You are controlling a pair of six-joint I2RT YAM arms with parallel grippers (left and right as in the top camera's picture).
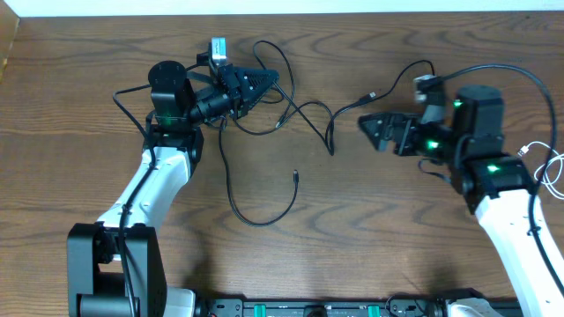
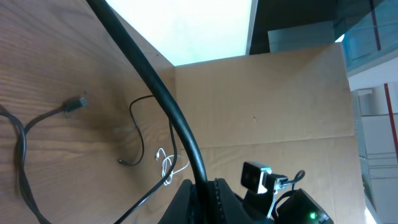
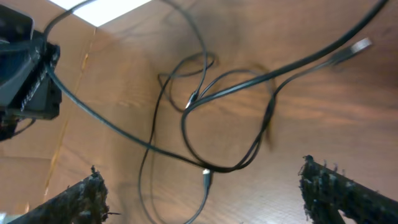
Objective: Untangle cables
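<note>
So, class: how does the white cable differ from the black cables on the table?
The white cable is bunched small by the right arm; the black cables sprawl long across the middle. White lies apart; the black ones cross each other. All are thin cords on the table.

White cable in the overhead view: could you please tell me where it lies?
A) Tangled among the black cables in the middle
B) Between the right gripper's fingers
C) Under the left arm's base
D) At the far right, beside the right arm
D: the white cable lies bunched at the far right next to the right arm, well apart from the black cables in the middle.
</note>
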